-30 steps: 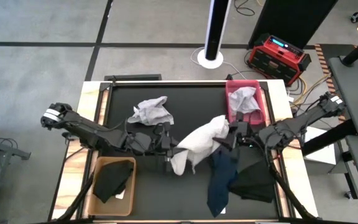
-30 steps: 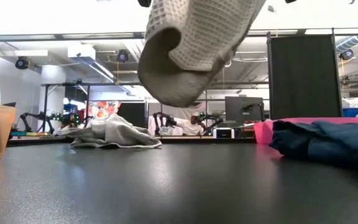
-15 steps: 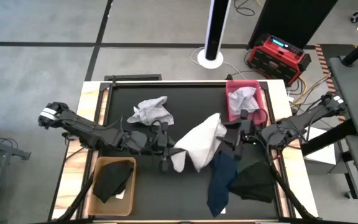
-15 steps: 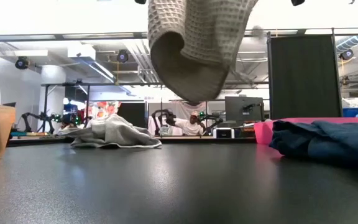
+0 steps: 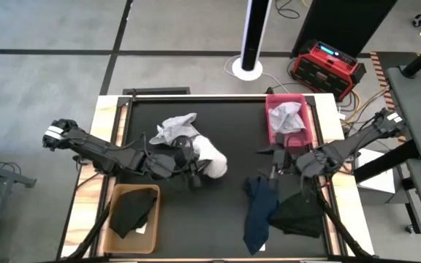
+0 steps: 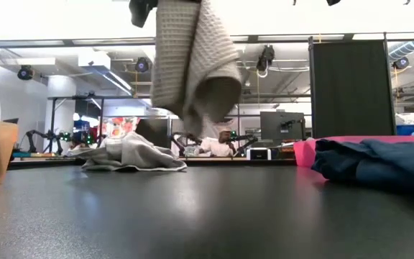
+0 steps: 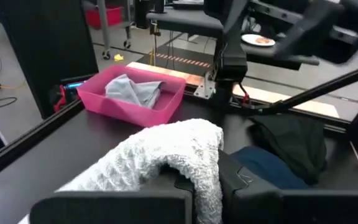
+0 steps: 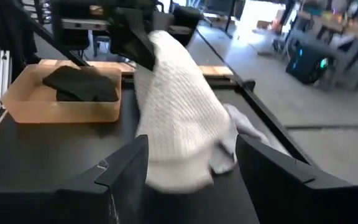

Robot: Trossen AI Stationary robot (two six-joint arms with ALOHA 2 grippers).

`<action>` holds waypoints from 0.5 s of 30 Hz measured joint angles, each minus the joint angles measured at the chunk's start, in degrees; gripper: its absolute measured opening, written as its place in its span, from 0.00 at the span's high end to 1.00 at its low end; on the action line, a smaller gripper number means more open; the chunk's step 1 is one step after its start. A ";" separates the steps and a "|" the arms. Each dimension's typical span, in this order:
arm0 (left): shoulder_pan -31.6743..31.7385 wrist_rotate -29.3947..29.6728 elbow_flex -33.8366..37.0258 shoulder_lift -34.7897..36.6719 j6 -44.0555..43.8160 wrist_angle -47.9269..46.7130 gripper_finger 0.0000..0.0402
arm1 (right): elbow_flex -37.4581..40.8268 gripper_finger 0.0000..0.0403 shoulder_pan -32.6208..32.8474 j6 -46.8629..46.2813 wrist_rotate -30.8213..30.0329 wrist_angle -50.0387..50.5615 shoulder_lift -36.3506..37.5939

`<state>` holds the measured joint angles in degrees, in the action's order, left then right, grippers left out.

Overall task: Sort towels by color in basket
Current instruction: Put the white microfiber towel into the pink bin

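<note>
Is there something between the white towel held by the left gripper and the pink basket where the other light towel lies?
Nothing visible. The left gripper holds the white towel above bare table at mid-table; the pink basket sits at the far right. The open right gripper hangs beside that path, not across it.

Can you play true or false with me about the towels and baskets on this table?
1. The left gripper holds the white towel off the table. True.
2. The pink basket is empty. False: a grey towel lies in it.
3. The right gripper has its fingers open and holds nothing. True.
4. The navy towel is in the tan basket. False: it lies on the table; the tan basket holds a black towel.
</note>
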<state>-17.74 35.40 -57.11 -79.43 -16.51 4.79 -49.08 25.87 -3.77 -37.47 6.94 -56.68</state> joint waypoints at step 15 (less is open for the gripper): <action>0.01 -4.08 -0.05 -3.51 10.05 16.23 1.00 | -1.77 0.13 -2.15 7.41 2.26 -15.25 -11.87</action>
<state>-17.74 31.32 -57.17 -82.94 -6.46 21.02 -50.85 23.72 3.64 -35.22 -8.31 -68.55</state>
